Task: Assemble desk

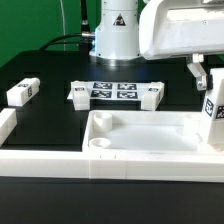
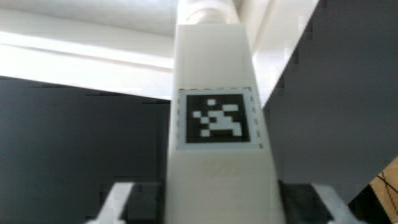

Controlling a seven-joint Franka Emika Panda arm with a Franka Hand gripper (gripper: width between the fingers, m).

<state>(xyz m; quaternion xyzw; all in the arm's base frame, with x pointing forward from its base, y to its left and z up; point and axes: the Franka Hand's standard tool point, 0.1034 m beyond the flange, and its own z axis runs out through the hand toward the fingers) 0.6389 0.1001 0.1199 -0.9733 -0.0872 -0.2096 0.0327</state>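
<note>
The tabletop (image 1: 140, 140) lies nearest on the counter (image 1: 60, 70). At its three o'clock edge our fingers (image 2: 128, 203) clench one upright leg (image 1: 212, 112). Next, we judge, we let go of it in that corner; spare legs (image 1: 22, 92) wait beyond.

Black table (image 1: 50, 118), flat and matte. Marker board (image 1: 112, 90) lies mid-rear. One leg (image 1: 80, 95) lies just beside its end on the exterior view's left, a second leg (image 1: 150, 97) by the opposite end. A third leg (image 1: 22, 92) lies well apart, further left. Tabletop (image 1: 140, 119) sits rim-up at the front, against the border rail (image 1: 40, 163).
</note>
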